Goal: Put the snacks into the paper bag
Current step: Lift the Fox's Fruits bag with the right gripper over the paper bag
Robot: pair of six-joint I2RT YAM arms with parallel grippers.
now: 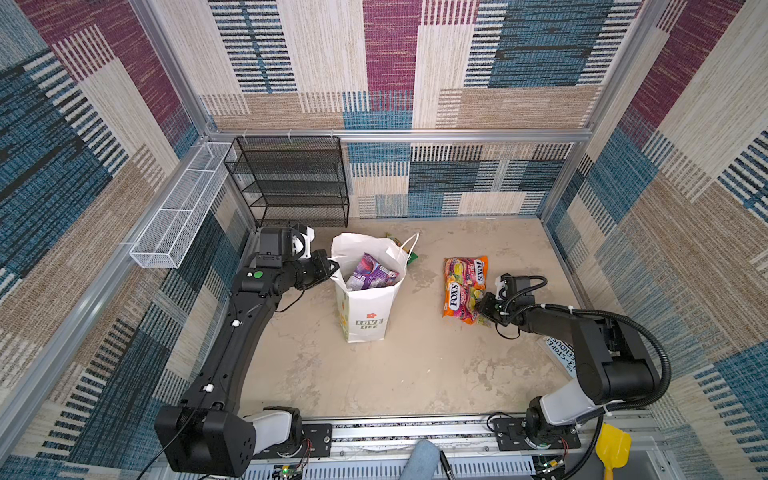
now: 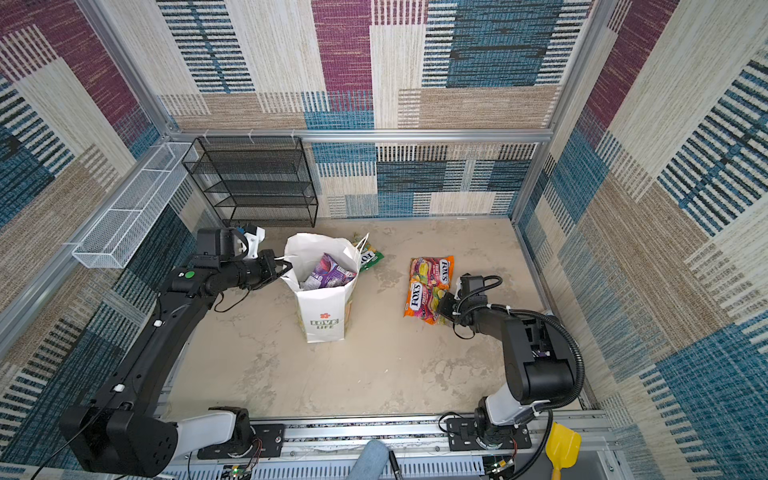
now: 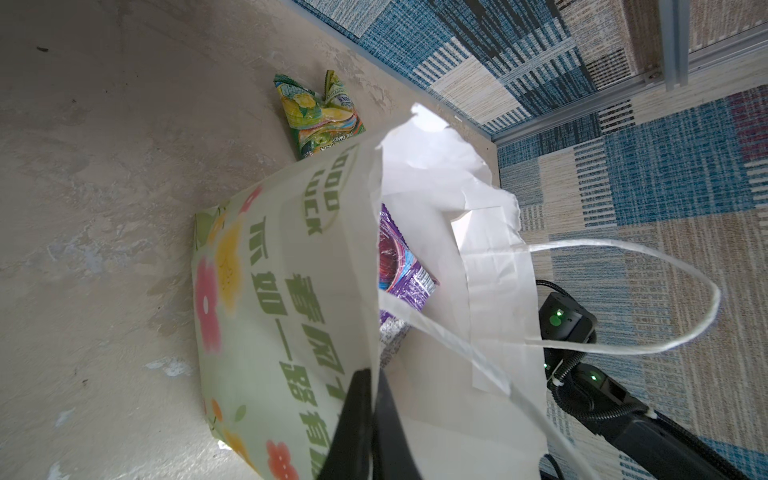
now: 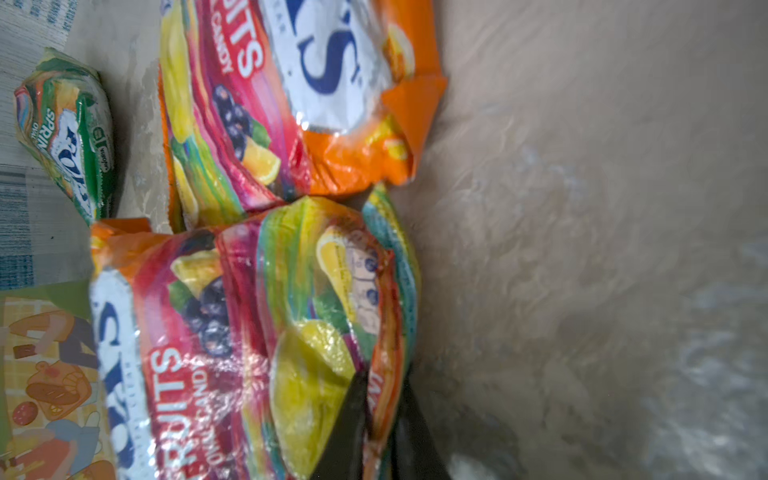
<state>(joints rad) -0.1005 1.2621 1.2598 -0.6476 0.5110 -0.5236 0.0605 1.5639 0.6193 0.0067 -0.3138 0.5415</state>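
The white paper bag (image 1: 368, 309) (image 2: 324, 309) stands upright mid-table with its mouth open. A purple snack (image 1: 371, 274) (image 2: 328, 272) lies inside it. My left gripper (image 1: 332, 266) (image 3: 374, 378) is shut on the bag's left rim. Two orange-pink FOX'S snacks (image 1: 469, 270) (image 1: 455, 299) lie side by side to the bag's right. My right gripper (image 1: 482, 307) (image 4: 384, 386) is shut on the edge of the nearer orange snack (image 4: 249, 332). A green-yellow snack (image 2: 370, 255) (image 3: 320, 112) lies behind the bag.
A black mesh shelf (image 1: 291, 178) stands against the back wall and a white wire basket (image 1: 178, 208) hangs on the left wall. A book with black lettering (image 1: 561, 351) lies under the right arm. A yellow scoop (image 1: 613, 449) sits at the front right.
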